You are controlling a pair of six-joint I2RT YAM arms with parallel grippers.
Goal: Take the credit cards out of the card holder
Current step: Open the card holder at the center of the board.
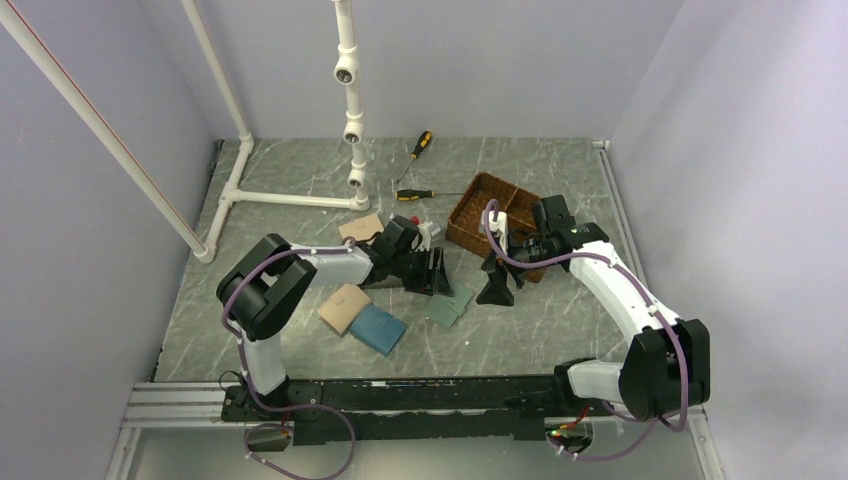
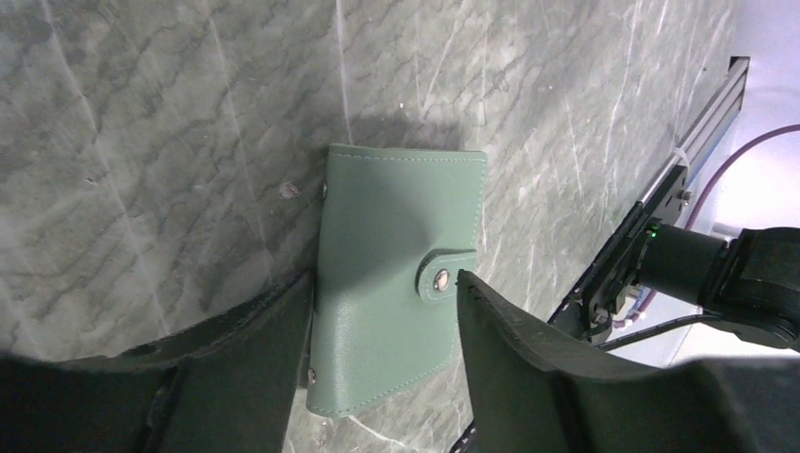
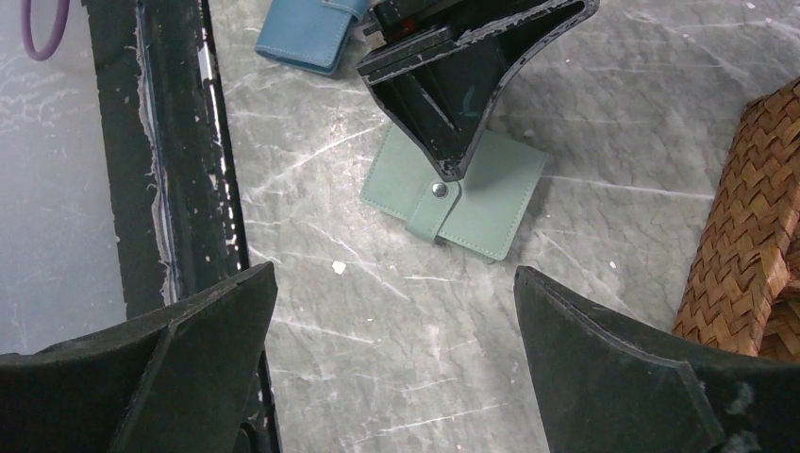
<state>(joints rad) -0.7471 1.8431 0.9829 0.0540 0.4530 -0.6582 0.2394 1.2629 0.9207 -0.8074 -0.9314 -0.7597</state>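
Note:
The card holder is a sage-green wallet lying flat and closed on the table, its snap tab fastened. No credit cards show. My left gripper is open right over it. In the left wrist view the card holder lies between the two fingers of the left gripper, one finger at its left edge and one tip beside the snap. My right gripper is open and empty, above bare table next to the card holder. The wide-apart right gripper holds nothing.
A woven basket stands right behind the right gripper, also at the right wrist view's edge. A blue wallet and a tan wallet lie left of the card holder. Another tan wallet, two screwdrivers and a white pipe frame are further back.

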